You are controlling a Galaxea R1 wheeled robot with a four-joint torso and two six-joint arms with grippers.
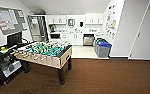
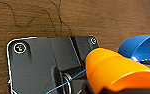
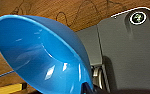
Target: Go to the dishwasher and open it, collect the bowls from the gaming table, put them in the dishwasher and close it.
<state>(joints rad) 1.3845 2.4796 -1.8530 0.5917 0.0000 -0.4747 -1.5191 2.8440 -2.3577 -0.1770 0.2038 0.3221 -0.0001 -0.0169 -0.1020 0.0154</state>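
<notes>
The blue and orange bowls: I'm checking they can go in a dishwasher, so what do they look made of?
Both look like plastic, though that is only a guess. The blue bowl is glossy, with bright highlights on a smooth, thin wall. The orange bowls, which look nested, have an even, saturated colour and a softer sheen.

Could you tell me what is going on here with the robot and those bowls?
The robot is carrying bowls through the room. An orange bowl shows large at its left wrist, and a blue bowl at its right wrist, both above the brown floor. Ahead, the foosball table stands to the left. The dishwasher sits under the counter in the kitchenette at the far end, beyond the bins.
</notes>
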